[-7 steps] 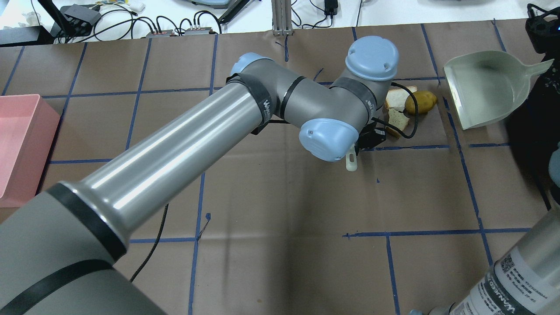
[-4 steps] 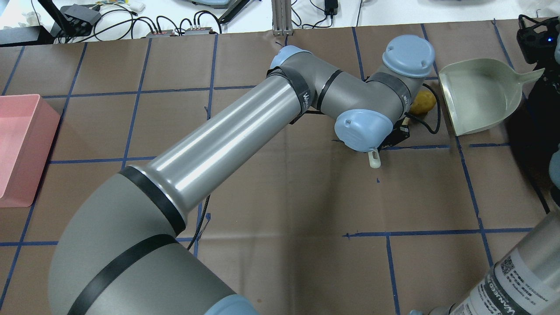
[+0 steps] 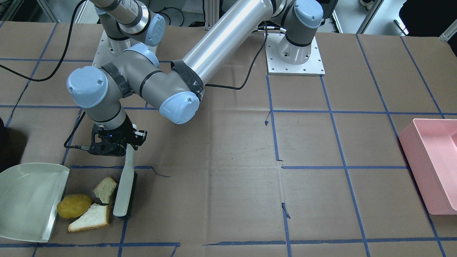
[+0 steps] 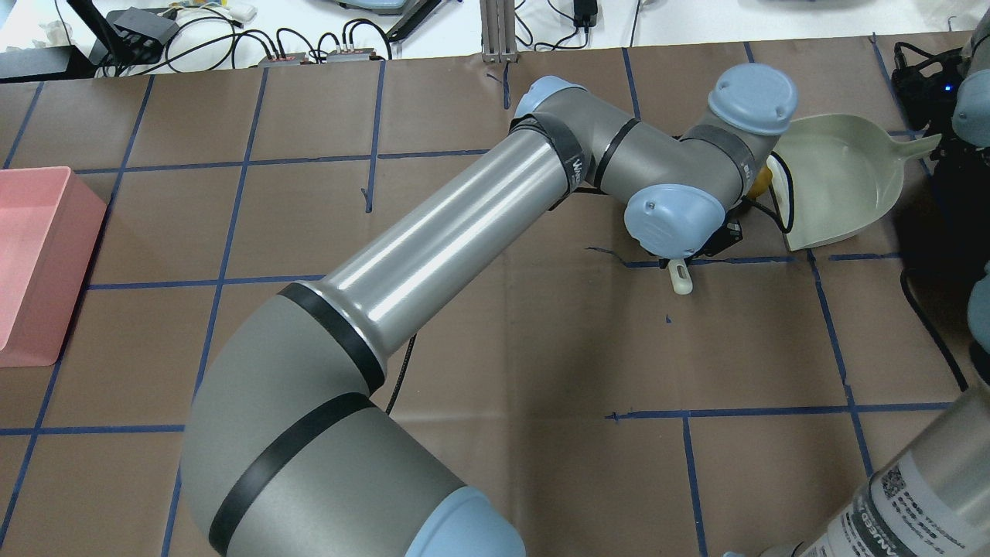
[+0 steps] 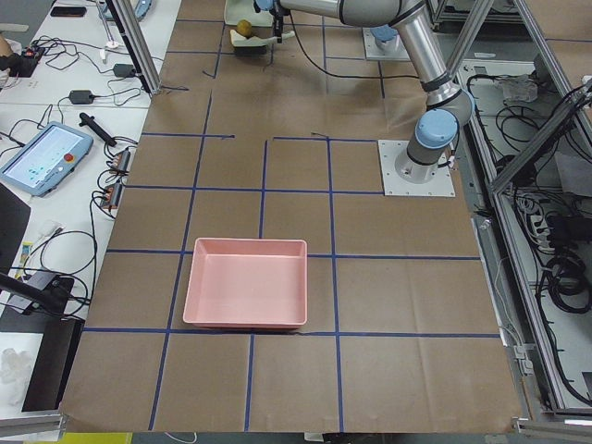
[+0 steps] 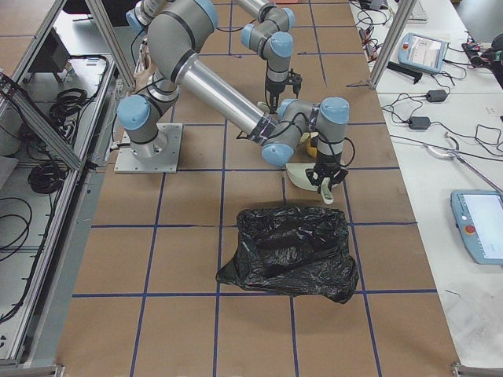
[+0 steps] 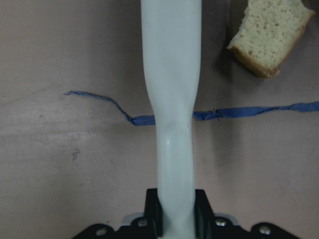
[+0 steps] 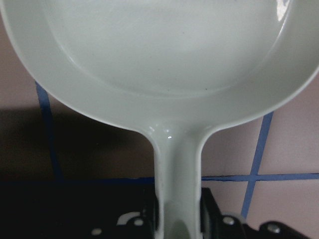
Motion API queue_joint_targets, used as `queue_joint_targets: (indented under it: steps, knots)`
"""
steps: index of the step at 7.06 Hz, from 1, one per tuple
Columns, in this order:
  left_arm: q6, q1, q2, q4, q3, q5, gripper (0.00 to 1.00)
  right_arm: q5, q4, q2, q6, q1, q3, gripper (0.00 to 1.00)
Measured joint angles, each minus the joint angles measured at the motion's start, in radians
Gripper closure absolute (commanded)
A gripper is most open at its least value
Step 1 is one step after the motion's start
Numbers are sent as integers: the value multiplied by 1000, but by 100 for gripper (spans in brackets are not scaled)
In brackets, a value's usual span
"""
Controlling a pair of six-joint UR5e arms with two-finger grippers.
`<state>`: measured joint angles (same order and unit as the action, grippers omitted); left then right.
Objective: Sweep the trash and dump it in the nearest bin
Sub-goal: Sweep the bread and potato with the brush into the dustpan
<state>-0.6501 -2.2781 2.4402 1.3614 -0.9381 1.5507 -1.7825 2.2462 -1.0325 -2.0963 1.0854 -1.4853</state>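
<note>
The trash lies together at the open edge of the pale green dustpan [image 3: 25,200]: a yellow-brown potato [image 3: 74,206] touching the lip, and two pieces of bread [image 3: 105,189] [image 3: 91,218] beside it. My left gripper [image 7: 175,219] is shut on the handle of a pale brush [image 3: 124,189], whose dark bristles rest on the table just behind the bread. My right gripper [image 8: 178,214] is shut on the dustpan's handle [image 8: 177,164]. In the overhead view my left arm hides the bread; only a sliver of the potato [image 4: 762,176] shows next to the dustpan [image 4: 839,174].
A pink bin [image 4: 31,255] stands at the table's far left end. A black trash bag [image 6: 291,251] lies on the table close to the dustpan, on the robot's right side. Cables and boxes [image 4: 139,31] lie beyond the far edge.
My left arm has swung right with the brush, pushing the bread and potato toward the dustpan. The bread is now hidden under the arm. The dustpan has shifted slightly toward the trash.
</note>
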Motion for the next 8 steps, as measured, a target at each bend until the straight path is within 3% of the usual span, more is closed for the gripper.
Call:
queue_joint_targets:
  steps: [4, 8]
  knots:
    - [-76, -47, 89, -2, 110, -14, 100, 0, 4, 1, -1, 1, -4, 99]
    - [-129, -101, 193, -15, 298, -98, 100, 3, 4, 1, -2, 2, -13, 99]
